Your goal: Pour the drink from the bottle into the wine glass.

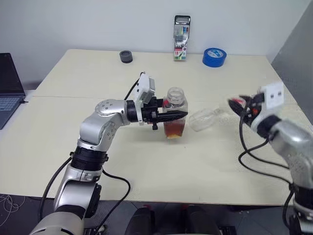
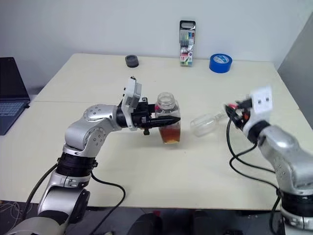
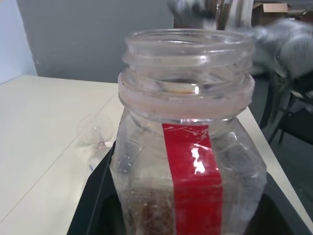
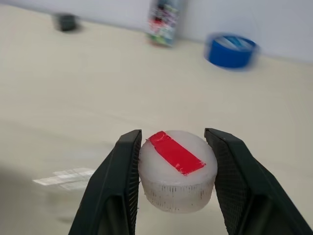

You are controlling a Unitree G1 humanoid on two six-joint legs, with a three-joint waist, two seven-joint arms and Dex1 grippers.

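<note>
cap off, glass still lying down

the left gripper (image 2: 164,120) clamps the open bottle (image 2: 168,119) upright above the table (image 2: 161,166), amber drink (image 2: 170,134) low inside. the right gripper (image 4: 174,172) pinches the red-and-white cap (image 4: 177,170) between its fingers. the wine glass (image 2: 206,123) lies on its side between the two grippers. best to put the cap down well apart from the bottle, then stand the glass upright before any tilting.

Clear bottle (image 1: 175,111) with red strip, amber drink (image 1: 174,129); white, red-taped cap (image 4: 177,169).
</note>
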